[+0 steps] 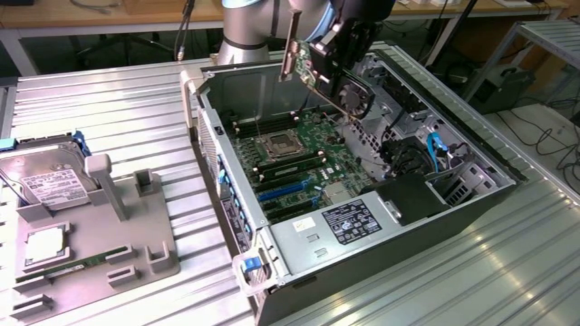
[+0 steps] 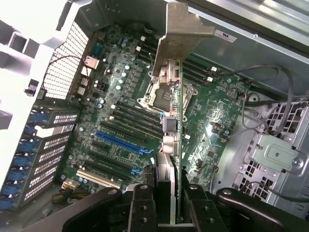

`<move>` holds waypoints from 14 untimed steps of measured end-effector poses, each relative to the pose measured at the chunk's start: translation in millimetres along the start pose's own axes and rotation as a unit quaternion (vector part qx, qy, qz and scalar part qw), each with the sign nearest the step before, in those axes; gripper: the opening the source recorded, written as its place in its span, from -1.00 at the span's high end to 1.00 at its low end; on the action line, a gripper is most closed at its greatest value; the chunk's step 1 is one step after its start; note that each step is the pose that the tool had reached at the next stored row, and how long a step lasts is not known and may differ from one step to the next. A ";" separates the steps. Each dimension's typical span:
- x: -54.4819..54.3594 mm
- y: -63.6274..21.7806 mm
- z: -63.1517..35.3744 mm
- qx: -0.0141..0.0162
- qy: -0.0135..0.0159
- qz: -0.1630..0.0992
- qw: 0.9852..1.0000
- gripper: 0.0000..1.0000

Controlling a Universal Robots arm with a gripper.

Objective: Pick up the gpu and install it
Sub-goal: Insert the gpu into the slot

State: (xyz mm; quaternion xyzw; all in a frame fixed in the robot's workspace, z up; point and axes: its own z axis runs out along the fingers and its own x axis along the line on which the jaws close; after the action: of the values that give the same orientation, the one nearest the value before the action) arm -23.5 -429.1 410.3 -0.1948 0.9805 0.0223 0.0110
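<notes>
Gripper [image 2: 169, 194] clamped on gpu [image 1: 332, 76] | held above open case [image 1: 208, 130] | case holds motherboard [image 1: 308, 146], power supply [image 1: 337, 227]

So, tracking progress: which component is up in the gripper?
The gpu, held on edge above the open case; the hard drive and memory stick sit on the tray.

Note your gpu [image 1: 328, 73]: green board, black fan block, silver end bracket (bracket end uppermost in the exterior view). It is lifted in the air, upright and about level, lower edge toward the motherboard [image 1: 308, 146] and clear of it.
</notes>
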 end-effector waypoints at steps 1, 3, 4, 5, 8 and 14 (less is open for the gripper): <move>0.0 0.0 0.0 0.000 0.000 -0.002 1.000 0.44; 0.0 0.0 0.0 0.000 0.000 -0.006 1.000 0.44; 0.0 0.0 0.0 0.000 0.000 -0.008 1.000 0.44; 0.0 0.0 0.0 0.000 0.000 -0.010 1.000 0.44; 0.0 0.0 0.0 -0.001 0.001 -0.017 1.000 0.44; 0.0 0.0 0.0 -0.001 0.001 -0.028 1.000 0.44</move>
State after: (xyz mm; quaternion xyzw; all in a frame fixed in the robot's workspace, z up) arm -23.5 -429.1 410.3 -0.2223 0.9747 0.0226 0.0104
